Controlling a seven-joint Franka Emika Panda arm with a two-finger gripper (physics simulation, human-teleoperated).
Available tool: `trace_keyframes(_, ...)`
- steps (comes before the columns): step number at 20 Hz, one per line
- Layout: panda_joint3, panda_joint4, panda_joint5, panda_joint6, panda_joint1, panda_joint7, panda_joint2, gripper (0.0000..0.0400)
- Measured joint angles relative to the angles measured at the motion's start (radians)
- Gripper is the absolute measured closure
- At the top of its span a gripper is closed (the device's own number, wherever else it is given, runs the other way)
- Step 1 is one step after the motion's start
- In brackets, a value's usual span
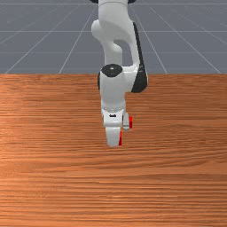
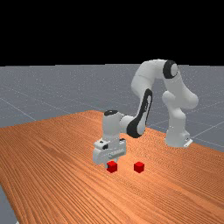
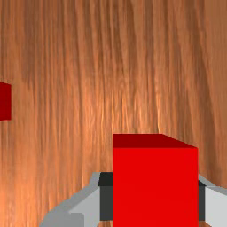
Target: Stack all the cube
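In the far view my gripper point(image 2: 111, 162) is low over the table, around a red cube point(image 2: 112, 166). The wrist view has this cube point(image 3: 155, 186) between the dark pads of my gripper point(image 3: 155, 201), touched from both sides. It looks raised off the wood. Seen from the front, a sliver of the cube point(image 1: 120, 138) peeks out beside the hand, which hides the rest. A second red cube point(image 2: 139, 167) rests on the table to the far view's right; the front view has it point(image 1: 131, 122) partly covered by the hand.
The wooden table point(image 2: 65, 175) stretches around both cubes. At the wrist view's edge a piece of the second cube point(image 3: 5, 101) appears, apart from the held one. The arm's base point(image 2: 177, 131) stands at the far view's right.
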Motion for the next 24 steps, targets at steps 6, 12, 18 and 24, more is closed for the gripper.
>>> trace_keyframes(6, -0.016, 0.023, -0.018, -0.011, 0.047, 0.061, 0.014, 0.0211)
trace_keyframes(12, -0.026, 0.038, -0.031, -0.017, 0.056, 0.069, 0.025, 0.0211)
trace_keyframes(18, -0.022, -0.168, -0.028, 0.079, 0.054, 0.065, -0.082, 0.0211)
trace_keyframes(24, -0.012, -0.363, -0.017, 0.151, 0.048, 0.057, -0.187, 0.0211)
